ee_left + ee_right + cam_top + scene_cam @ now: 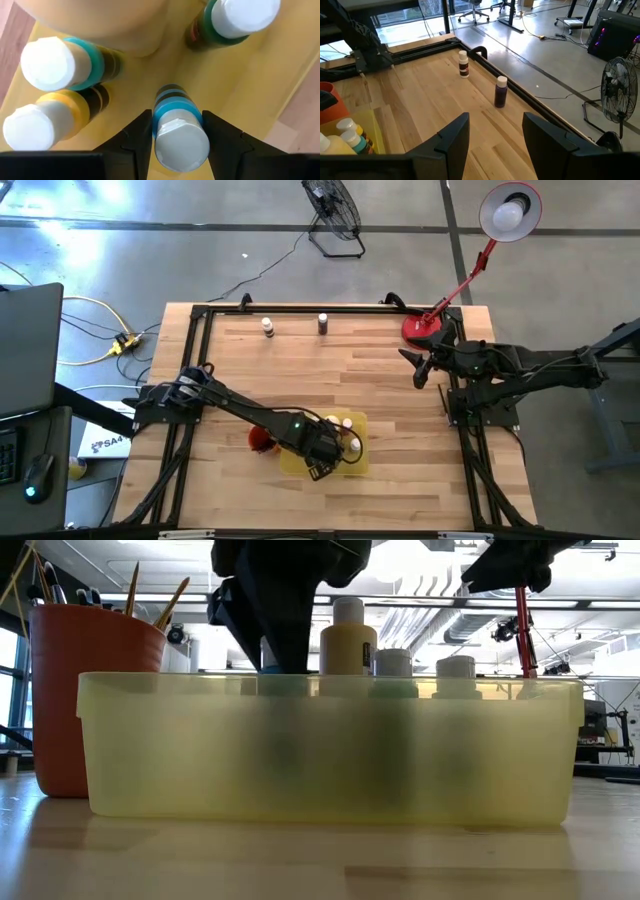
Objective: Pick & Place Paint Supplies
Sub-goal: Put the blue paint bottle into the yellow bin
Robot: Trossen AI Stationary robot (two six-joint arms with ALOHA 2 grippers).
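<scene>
Seen best from the left wrist: left gripper [176,145] clamped on a blue-banded bottle [178,131] inside the yellow tray [250,85], fingers at its 9 and 3 o'clock. From overhead, hidden under the arm. Right gripper [492,137] apart, empty, near the red lamp's base at the table's right.

A yellow tray [330,755] holds pale-capped paint bottles [348,638], a red cup [85,690] of brushes [170,600] just beside it

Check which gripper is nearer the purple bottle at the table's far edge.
Right. The right gripper hangs open near the table's right edge, across bare wood from the purple bottle; the left gripper is farther, over the yellow tray.
</scene>
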